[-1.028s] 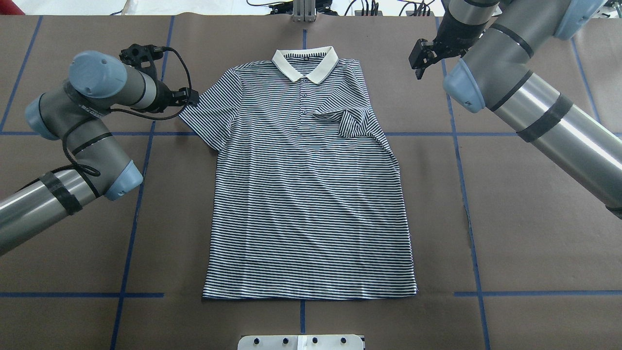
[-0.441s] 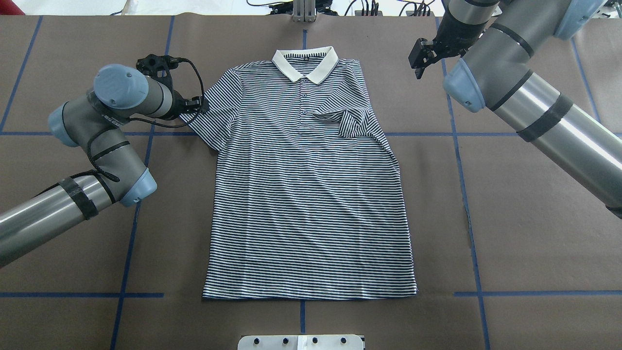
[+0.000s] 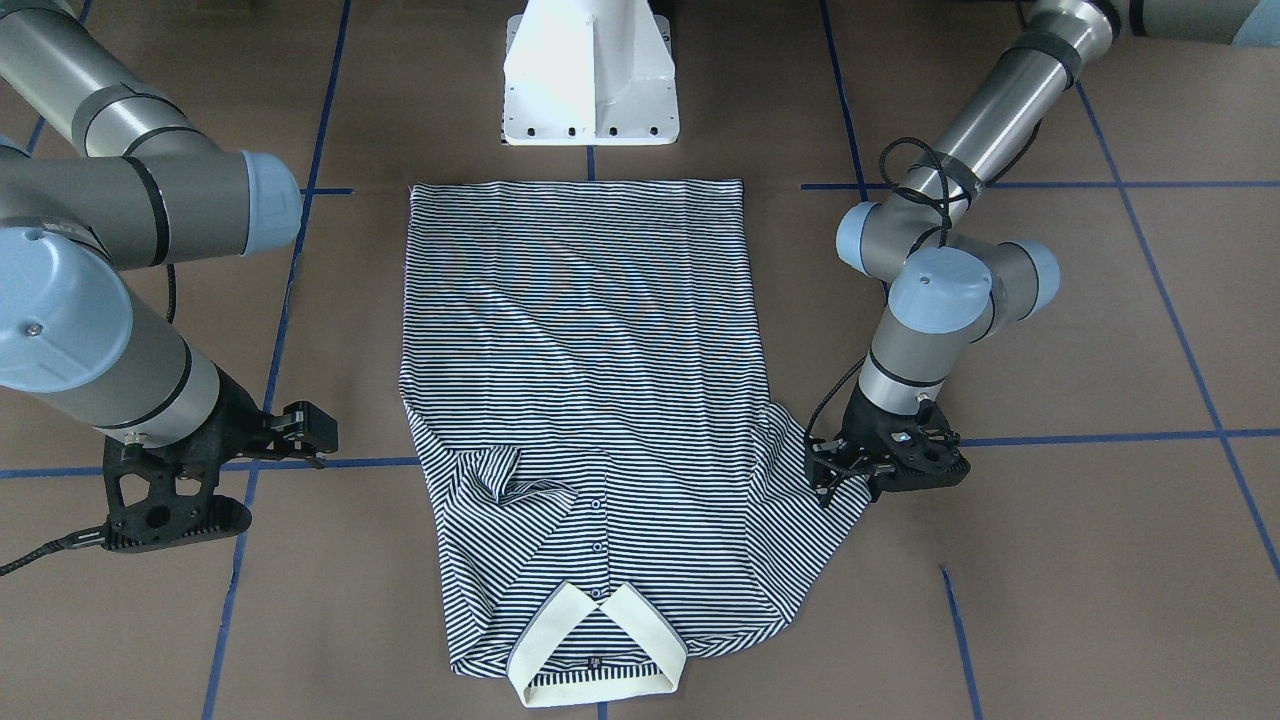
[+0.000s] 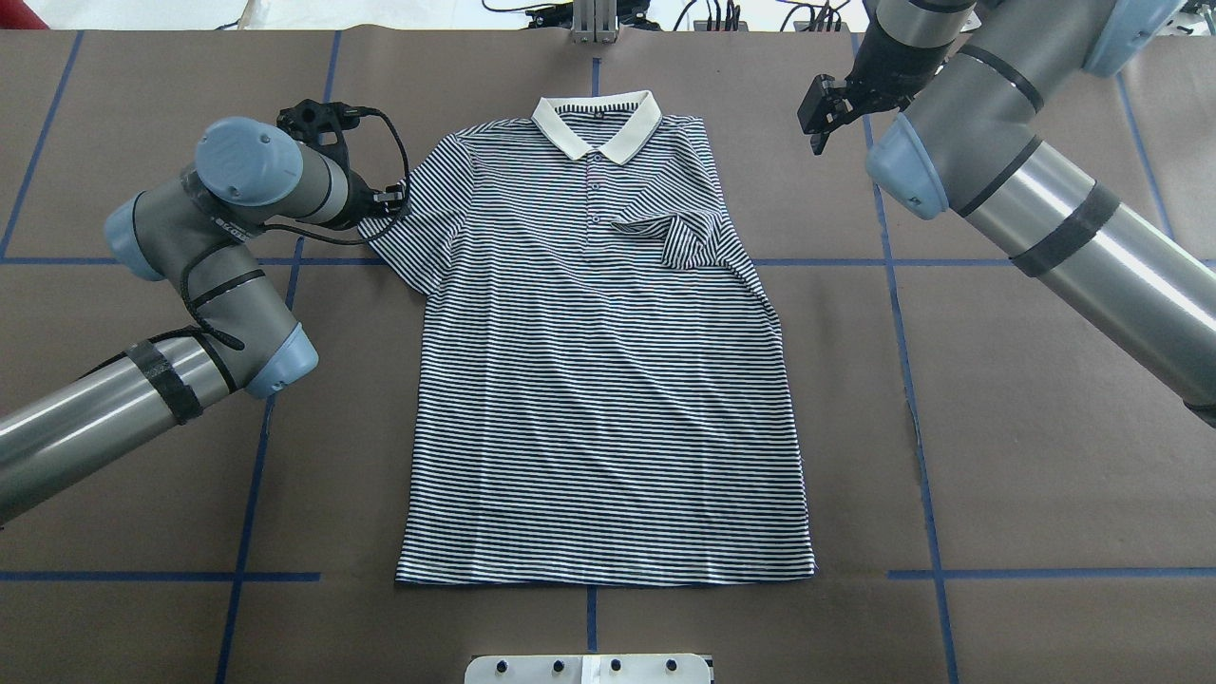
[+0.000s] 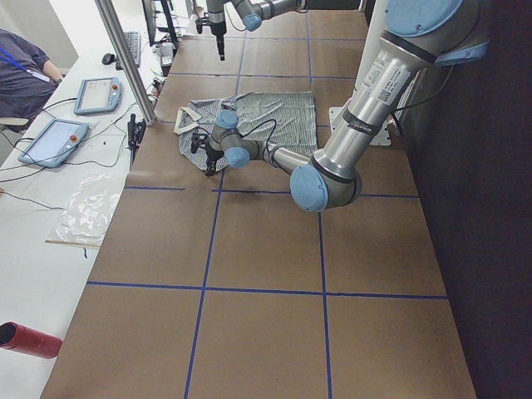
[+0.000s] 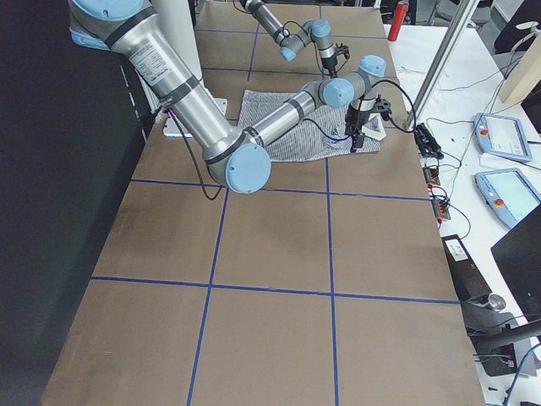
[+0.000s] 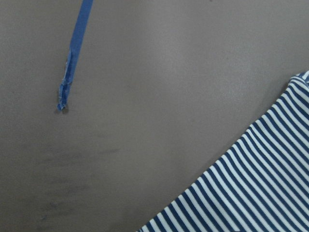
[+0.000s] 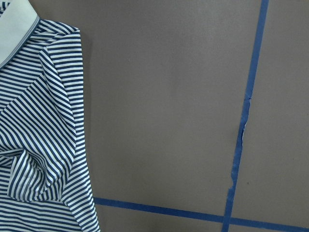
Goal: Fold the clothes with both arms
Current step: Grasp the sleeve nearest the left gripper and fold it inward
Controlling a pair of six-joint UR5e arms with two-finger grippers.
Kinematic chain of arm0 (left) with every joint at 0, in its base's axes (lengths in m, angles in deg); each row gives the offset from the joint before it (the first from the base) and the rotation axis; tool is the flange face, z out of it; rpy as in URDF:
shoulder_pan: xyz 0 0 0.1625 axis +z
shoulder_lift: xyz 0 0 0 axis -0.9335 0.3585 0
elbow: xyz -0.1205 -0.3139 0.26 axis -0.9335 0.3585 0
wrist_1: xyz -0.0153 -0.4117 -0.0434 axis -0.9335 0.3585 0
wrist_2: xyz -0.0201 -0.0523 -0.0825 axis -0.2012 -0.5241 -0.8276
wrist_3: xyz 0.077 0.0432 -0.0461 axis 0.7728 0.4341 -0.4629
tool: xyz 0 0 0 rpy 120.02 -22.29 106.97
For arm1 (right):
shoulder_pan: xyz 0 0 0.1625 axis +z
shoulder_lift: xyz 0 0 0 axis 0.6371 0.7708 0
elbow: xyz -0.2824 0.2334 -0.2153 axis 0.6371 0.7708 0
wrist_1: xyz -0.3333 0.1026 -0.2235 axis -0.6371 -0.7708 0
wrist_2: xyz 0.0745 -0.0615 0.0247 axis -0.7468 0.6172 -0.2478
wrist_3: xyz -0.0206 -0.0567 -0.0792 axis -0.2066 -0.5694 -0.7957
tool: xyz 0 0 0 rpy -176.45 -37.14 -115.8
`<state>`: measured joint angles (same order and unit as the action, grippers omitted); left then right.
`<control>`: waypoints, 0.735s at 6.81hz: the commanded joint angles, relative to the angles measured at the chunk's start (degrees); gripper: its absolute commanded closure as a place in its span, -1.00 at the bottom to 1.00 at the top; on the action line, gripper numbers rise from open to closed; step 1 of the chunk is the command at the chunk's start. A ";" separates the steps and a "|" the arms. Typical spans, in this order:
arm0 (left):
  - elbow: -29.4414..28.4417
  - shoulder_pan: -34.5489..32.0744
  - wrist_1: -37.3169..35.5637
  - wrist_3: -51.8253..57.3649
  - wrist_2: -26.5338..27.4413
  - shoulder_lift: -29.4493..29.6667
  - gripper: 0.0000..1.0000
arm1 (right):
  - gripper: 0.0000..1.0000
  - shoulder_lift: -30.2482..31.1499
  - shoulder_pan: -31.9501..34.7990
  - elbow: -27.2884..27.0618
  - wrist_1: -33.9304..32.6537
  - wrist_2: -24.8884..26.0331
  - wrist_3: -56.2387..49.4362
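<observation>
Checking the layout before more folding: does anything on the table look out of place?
Yes. On the polo shirt, the sleeve on the robot's right is flipped inward and bunched over the chest, while the other sleeve lies spread flat. A blue tape line nearby has a small tear.

The overhead view looks forward and down from behind the robot, over the whole polo shirt (image 4: 598, 380) and the bench (image 4: 1026, 494). The front-facing view looks steeply down from the opposite side, so the left gripper (image 3: 835, 482) falls on its right. These two views share the shirt and both grippers. The side views look along the bench from either end, far off. The left wrist camera sits close over bare bench, with a sleeve edge (image 7: 251, 193) beside that gripper. The right wrist camera, by the right gripper (image 4: 823, 122), looks down from farther up on the collar (image 8: 14, 24) and blue tape (image 8: 248, 96).
</observation>
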<state>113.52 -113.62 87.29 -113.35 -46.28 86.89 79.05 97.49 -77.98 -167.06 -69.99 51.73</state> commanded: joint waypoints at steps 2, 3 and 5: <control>0.34 -0.02 -7.94 -0.75 -0.40 5.97 1.00 | -1.00 0.09 0.00 -0.08 -0.02 -0.04 0.00; 0.25 -0.02 -15.31 -2.23 -1.53 10.79 1.00 | -1.00 0.26 0.00 -0.08 -0.02 -0.13 0.00; -3.58 0.42 -15.74 -11.88 -2.77 18.01 1.00 | -1.00 1.05 0.09 -0.08 0.15 -0.39 -0.26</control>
<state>112.55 -113.44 72.33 -121.18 -48.60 100.62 79.59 97.55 -78.06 -167.04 -70.30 51.67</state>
